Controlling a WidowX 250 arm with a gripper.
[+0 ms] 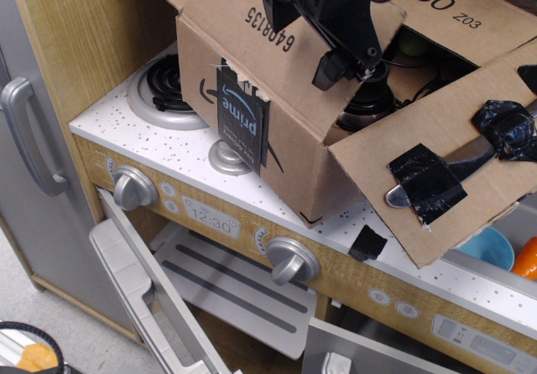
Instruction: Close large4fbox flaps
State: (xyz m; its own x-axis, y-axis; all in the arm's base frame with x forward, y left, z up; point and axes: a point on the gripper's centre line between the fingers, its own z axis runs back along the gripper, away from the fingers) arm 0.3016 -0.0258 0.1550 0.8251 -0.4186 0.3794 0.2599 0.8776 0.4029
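The large4fbox [252,152] is a big brown cardboard box on the white speckled toy-stove counter, with a black "prime" tape strip [239,118] on its near side. Its near-left flap [268,51], printed "6408135", leans inward over the opening. The far flap [457,18], printed "30 Z03", stands open. The right flap [436,173] hangs outward with black tape patches and silver cutlery on it. My black gripper [344,70] is above the box opening, at the inner edge of the "6408135" flap. Its fingers are dark and blurred, so their gap is unclear.
Pots and a green ball [413,43] lie inside the box. A stove burner [164,89] sits left of the box. Knobs [291,261], a clock panel and an open oven door [143,290] are below. A blue bowl [487,248] and an orange object [527,258] are at the right.
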